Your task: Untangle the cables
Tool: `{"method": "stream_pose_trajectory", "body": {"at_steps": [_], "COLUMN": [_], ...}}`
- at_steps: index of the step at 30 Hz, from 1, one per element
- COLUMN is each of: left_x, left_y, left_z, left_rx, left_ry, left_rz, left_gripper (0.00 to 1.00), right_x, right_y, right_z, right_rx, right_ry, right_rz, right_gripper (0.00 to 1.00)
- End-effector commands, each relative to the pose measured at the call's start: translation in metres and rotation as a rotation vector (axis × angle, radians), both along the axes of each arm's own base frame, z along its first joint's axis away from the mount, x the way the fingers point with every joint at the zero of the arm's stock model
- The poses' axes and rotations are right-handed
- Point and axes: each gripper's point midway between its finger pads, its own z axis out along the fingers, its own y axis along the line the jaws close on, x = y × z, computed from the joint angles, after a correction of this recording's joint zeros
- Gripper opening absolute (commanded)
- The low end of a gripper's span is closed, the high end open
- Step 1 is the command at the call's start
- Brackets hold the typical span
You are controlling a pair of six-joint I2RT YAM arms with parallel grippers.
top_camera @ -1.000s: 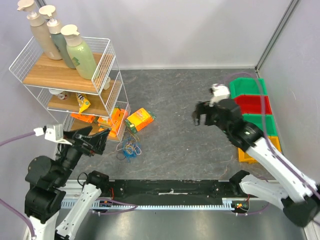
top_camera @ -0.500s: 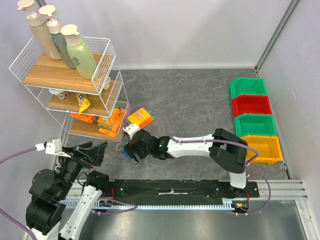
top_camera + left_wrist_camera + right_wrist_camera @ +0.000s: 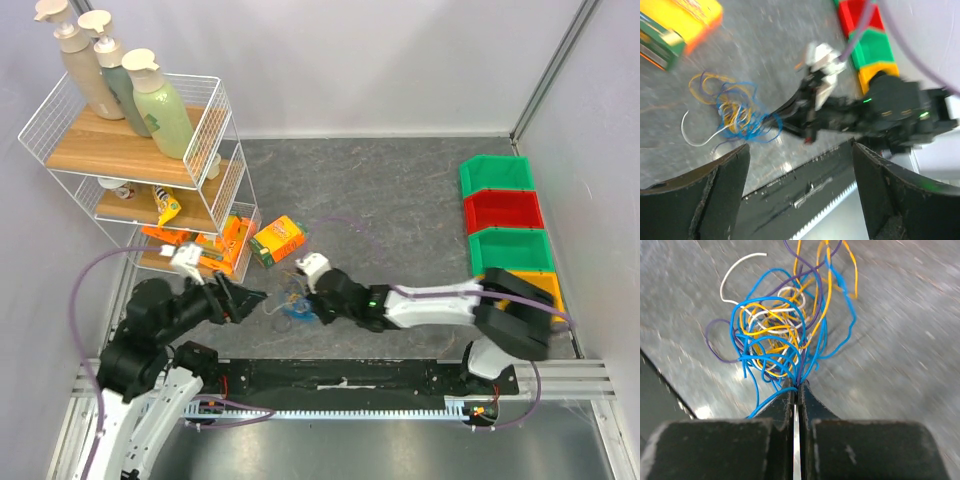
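Top view: the right arm lies low and stretched across the table (image 3: 400,200), with the right gripper (image 3: 303,300) at the cable tangle (image 3: 288,313). Half a second back the tangle sat further over on the left arm's side. Now it has shifted toward the right arm's base together with the jaws, so it is being dragged, not just touched. The left gripper (image 3: 255,297) was lifted and held back a second ago. Now it is forward and lower, but still well above the table, with its tips aimed at the tangle, near it but apart from it.

Left wrist view: the left jaws stand wide with nothing between them. The tangle lies beyond the tips, off toward the left finger's side. The right gripper reaches in from the opposite side, pinched onto blue strands at the tangle's edge. A white strand (image 3: 697,136) trails loose on the side away from that pinch.

Right wrist view: the right jaws are all but closed, showing only a sliver of gap. Blue and purple strands run into the slit. The bulk of the tangle sits straight ahead of the tips, and the frame is motion-blurred.

Reading: one hold is made and tension is just starting. The left gripper looks set to take the second hold. The loops are still densely wound and no strand is freed, so the task is early
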Motion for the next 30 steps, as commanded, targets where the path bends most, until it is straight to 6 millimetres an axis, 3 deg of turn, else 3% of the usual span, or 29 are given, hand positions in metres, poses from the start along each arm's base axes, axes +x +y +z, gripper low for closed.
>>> {"method": "stream_pose_trajectory", "body": {"at_steps": [1,3,5,7,9,11,16,20,25,30], "left_x": [-0.011,-0.012,-0.013,-0.012,-0.012,-0.014,-0.018,-0.025,-0.025,-0.011], "left_y": [-0.053,-0.067,-0.078,-0.084,-0.089,-0.095,-0.111,-0.132,-0.157,-0.176], "left_z": [-0.016,-0.023,-0.028,-0.029,-0.031,-0.037,-0.064,-0.089,-0.114,-0.119], "left_rx": [-0.117,-0.176,-0.246,-0.280,-0.275,-0.251,-0.174,-0.087,0.097,0.159], "left_ry": [0.092,0.116,0.145,0.139,0.134,0.145,0.204,0.261,0.274,0.251], "left_rz": [-0.336,-0.429,-0.496,-0.530,-0.547,-0.563,-0.547,-0.538,-0.506,-0.492], "left_gripper": [0.86,0.84,0.83,0.82,0.82,0.82,0.82,0.82,0.80,0.77], "right_x": [-0.011,-0.024,-0.034,-0.038,-0.036,-0.033,-0.019,-0.008,-0.001,-0.009], "right_y": [-0.053,-0.079,-0.098,-0.111,-0.117,-0.121,-0.119,-0.112,-0.128,-0.142], "right_z": [0.031,0.027,0.030,0.037,0.046,0.052,0.060,0.062,0.060,0.061], "right_rx": [0.076,0.068,0.090,0.148,0.210,0.235,0.229,0.208,0.179,0.211], "right_ry": [-0.004,0.032,0.051,0.050,0.043,0.029,0.008,0.002,-0.008,0.007], "right_rz": [0.000,-0.017,-0.042,-0.080,-0.125,-0.151,-0.199,-0.232,-0.326,-0.345], "right_gripper": [0.00,0.00,0.07,0.31,0.44,0.50,0.51,0.42,0.26,0.24]}}
